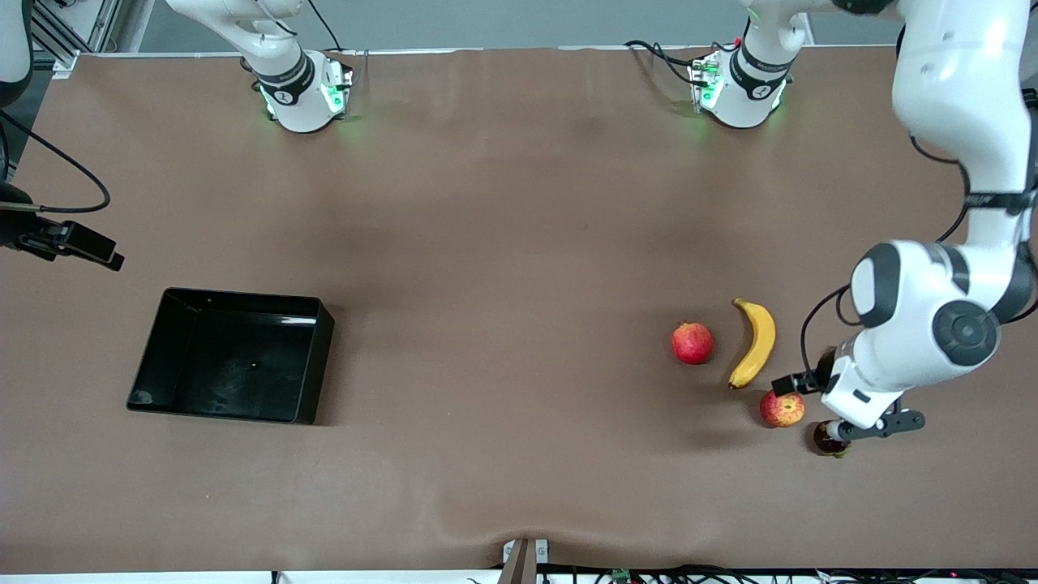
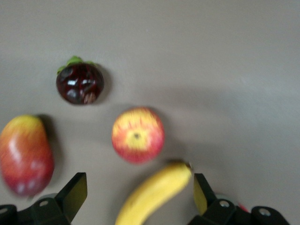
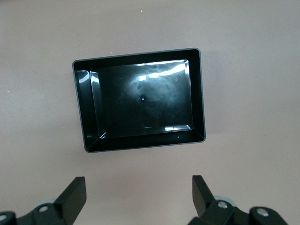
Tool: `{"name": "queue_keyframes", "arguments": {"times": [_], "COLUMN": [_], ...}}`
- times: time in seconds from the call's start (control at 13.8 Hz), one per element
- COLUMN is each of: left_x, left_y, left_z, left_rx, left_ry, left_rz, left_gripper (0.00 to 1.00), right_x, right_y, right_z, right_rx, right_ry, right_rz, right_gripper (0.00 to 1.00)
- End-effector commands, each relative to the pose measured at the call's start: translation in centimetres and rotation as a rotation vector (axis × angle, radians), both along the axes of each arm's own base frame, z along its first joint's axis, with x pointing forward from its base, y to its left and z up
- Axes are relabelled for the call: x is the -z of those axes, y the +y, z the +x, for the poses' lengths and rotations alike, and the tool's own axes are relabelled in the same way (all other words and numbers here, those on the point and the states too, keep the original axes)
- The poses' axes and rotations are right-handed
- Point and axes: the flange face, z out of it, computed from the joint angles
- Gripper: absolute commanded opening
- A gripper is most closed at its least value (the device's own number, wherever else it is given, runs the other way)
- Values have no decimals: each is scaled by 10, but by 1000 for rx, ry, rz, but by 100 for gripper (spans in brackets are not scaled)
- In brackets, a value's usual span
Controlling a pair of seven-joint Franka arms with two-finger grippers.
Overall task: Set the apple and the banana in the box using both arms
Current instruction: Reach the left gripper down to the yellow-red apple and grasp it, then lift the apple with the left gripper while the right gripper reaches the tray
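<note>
Fruit was approached by the left arm; nothing was yet held.

The empty box (image 1: 231, 355) lay toward the right arm's end, the wide-open right gripper (image 3: 138, 199) hovering beside it. The banana (image 1: 755, 342) and apple (image 1: 782, 409) lay near the left arm's end; the left gripper (image 2: 140, 194), jaws wide, was best centred on one fruit before closing.

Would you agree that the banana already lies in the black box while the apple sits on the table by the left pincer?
Not quite: the box is empty, as the right wrist view shows. The banana lies on the table beside the apple, near the left pincer.
</note>
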Motion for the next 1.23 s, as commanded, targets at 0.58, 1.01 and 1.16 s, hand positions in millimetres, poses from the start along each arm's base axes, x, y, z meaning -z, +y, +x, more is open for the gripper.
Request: {"name": "queue_keyframes", "arguments": {"times": [0.58,1.01,1.16], "left_x": [63,83,72], "left_y": [12,9,7], "left_z": [13,12,14], "left_rx": [-82,-71,-53], "left_ry": [-31,-29,-46], "left_rz": [-36,-36,-25], "left_gripper": [100,74,22], "right_x": [3,22,30], "right_y": [1,-1,-1], "right_z": [3,22,35], "right_rx": [1,2,2], "right_ry": [14,12,-20], "right_rz": [-15,-19,-24], "right_gripper": [100,100,100]}}
